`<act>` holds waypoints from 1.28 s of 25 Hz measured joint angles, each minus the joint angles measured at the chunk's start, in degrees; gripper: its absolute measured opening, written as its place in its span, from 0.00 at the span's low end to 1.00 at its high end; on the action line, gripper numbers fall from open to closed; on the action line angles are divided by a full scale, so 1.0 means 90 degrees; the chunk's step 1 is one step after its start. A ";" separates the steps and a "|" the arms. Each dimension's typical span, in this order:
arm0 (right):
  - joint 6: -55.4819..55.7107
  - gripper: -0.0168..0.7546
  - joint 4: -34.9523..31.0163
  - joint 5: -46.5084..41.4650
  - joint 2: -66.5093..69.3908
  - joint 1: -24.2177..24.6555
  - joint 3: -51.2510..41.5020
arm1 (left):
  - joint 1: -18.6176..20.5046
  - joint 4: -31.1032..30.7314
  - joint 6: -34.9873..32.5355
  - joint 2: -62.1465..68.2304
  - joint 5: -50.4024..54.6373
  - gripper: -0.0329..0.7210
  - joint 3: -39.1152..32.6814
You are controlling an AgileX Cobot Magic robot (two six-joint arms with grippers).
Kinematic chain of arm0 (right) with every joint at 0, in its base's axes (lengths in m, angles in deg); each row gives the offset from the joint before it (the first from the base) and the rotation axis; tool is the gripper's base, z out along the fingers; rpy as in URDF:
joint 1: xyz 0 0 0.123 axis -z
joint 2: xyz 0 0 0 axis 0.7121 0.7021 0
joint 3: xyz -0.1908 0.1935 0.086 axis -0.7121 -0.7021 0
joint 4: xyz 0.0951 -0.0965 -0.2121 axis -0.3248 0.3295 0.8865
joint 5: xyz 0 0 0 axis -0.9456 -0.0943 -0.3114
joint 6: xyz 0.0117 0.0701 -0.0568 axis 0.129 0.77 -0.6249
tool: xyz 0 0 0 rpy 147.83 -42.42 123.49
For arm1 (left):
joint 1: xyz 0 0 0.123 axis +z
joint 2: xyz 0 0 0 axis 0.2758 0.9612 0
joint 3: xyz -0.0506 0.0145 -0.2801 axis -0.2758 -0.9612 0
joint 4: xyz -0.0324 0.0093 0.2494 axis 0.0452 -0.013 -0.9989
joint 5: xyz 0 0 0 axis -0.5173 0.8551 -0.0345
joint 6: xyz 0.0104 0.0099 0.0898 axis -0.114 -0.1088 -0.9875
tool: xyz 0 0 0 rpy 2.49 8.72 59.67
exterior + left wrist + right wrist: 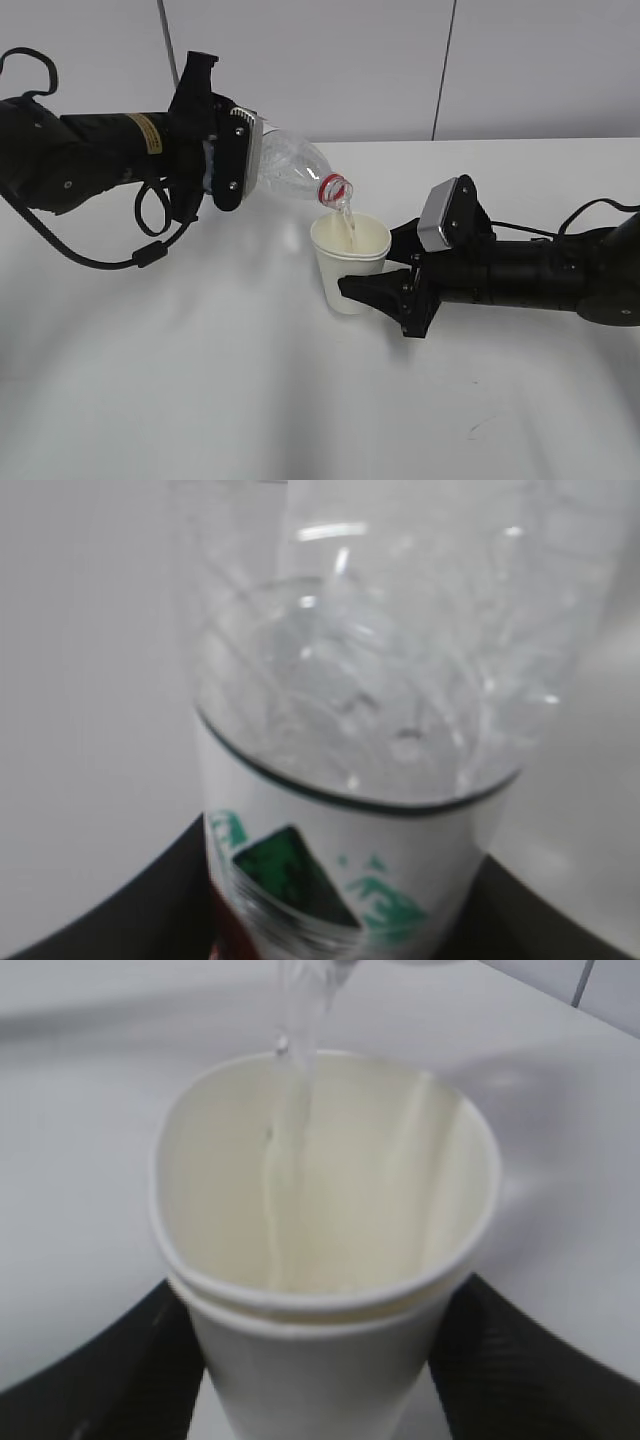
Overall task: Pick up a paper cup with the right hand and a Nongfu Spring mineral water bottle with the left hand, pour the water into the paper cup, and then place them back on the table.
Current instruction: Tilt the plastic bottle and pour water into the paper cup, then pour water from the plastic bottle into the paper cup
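My left gripper (pixel 232 150) is shut on the Nongfu Spring mineral water bottle (pixel 290 166), held tilted with its red-ringed mouth down to the right, over the paper cup (pixel 349 262). A thin stream of water (pixel 346 222) runs from the mouth into the cup. My right gripper (pixel 372 282) is shut on the paper cup's lower body and holds it upright at table level; I cannot tell whether it touches the table. In the left wrist view the bottle (pixel 370 740) fills the frame between the jaws. In the right wrist view the cup (pixel 320 1260) sits between the fingers (pixel 520 1370), with water (pixel 295 1050) falling into it.
The white table (pixel 250 400) spreads around both arms. A small dark scuff mark (pixel 481 425) lies at the front right. A black cable (pixel 150 230) loops below the left arm. A pale wall with dark seams stands behind the table.
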 joint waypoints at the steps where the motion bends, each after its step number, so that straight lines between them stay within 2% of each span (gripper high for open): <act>1: 0.0000 0.65 0.0000 0.0000 0.0000 0.0000 0.0000 | 0.0000 0.0000 -0.0013 0.0000 -0.0016 0.53 0.0000; 32: 0.0000 0.65 0.0370 0.0027 0.0000 0.0000 0.0000 | 0.0000 0.0000 -0.0377 0.0000 -0.0293 0.53 0.0000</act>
